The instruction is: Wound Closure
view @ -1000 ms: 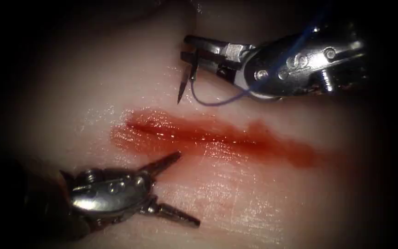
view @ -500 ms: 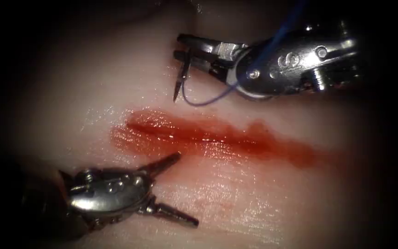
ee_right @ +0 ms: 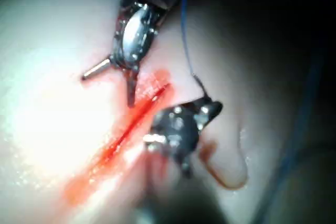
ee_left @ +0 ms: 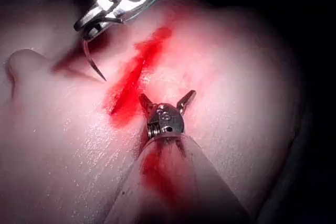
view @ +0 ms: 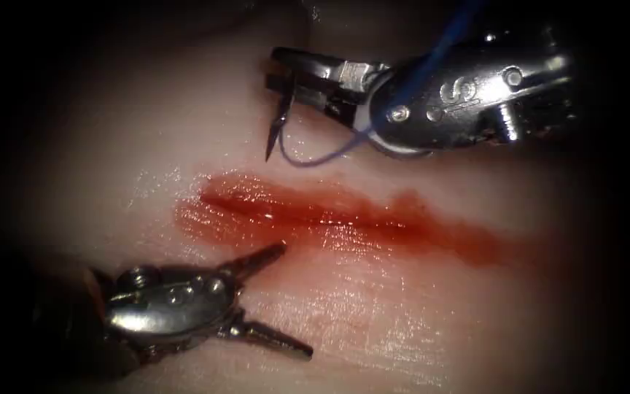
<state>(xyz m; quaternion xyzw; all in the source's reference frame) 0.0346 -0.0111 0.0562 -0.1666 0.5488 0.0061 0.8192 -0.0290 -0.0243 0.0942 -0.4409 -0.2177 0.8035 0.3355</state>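
Observation:
My right tool hangs over the tissue beyond the left end of the cut, its jaws shut on the curved needle. The grip is near the needle's thread end. The tip points down and stays clear of the tissue. Blue thread loops from the needle back under the tool. My left tool rests on the near side of the cut's left end, jaws spread wide and holding nothing. The left wrist view shows the needle held in my right tool beside the cut, with the open left tool close by.
Red fluid lies along the cut and spreads toward its right end. In the right wrist view the thread runs up from the right tool, and the open left tool sits across the cut.
My right tool has carried the needle and its thread loop a little to the left and slightly up. The left tool has barely shifted and stays open.

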